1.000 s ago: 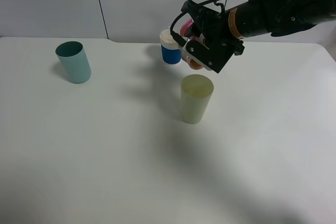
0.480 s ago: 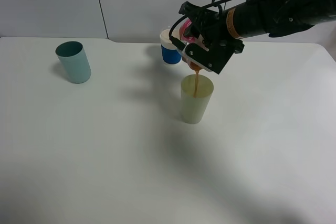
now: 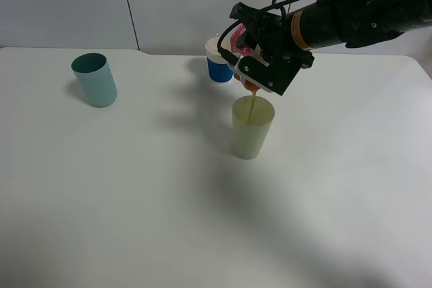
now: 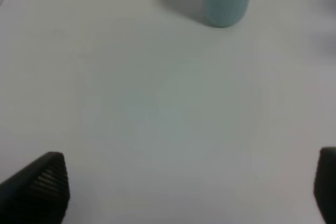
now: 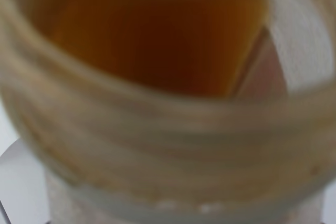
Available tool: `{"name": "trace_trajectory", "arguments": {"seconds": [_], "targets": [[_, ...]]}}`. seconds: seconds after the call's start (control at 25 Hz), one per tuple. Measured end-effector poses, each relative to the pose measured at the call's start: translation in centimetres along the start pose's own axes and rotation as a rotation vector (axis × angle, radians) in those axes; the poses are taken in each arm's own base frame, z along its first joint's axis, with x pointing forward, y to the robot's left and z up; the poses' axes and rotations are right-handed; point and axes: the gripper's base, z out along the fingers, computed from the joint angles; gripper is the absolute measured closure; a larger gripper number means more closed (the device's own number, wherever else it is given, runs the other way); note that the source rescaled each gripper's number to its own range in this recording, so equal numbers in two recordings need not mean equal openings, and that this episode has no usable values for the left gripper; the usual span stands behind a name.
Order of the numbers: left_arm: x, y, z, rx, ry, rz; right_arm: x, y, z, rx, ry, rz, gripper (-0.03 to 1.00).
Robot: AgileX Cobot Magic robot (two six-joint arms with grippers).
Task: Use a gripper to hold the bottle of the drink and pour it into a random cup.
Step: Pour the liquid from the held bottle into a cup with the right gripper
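the pour has started within the last second. a moment back the right gripper [image 3: 255, 72] had the bottle of the drink [image 3: 241, 40] tipped over the cup [image 3: 252, 129] with nothing coming out; then a thick brown stream [image 3: 252, 104] ran down, and now it has thinned to a fine thread dropping inside the rim. the arm has barely shifted since the liquid began to run. i'd judge the main step is well under way, with most of what will come out at this tilt already in the cup.

the right claw is pinched on the bottle, which hangs in the air, mouth down, just above the pale yellow-green cup. the right wrist view shows only the blurred neck with brown drink behind it. the left gripper [image 4: 181, 187] idles with its fingers spread wide over the bare table [image 3: 135, 187], the teal tumbler [image 3: 95, 80] ahead of it.

no writing can be read: the bottle's label shows only as a pink-red patch, and the cups, including the white one with a blue band [image 3: 218, 60], look plain.
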Motion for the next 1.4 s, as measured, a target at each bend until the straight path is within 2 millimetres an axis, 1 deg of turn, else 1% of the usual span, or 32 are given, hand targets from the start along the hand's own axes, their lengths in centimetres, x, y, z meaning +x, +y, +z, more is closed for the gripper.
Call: {"name": "trace_trajectory", "arguments": {"seconds": [0.48,0.72,1.4], "targets": [[0.0,-0.04,0.0,0.005,0.0,-0.003,0.0,0.0,0.0,0.0,0.0,-0.001,0.95],[0.0,-0.04,0.0,0.005,0.0,-0.003,0.0,0.0,0.0,0.0,0.0,-0.048,0.95],[0.0,-0.04,0.0,0.005,0.0,-0.003,-0.05,-0.11,0.03,-0.011,0.014,-0.059,0.95]]}}
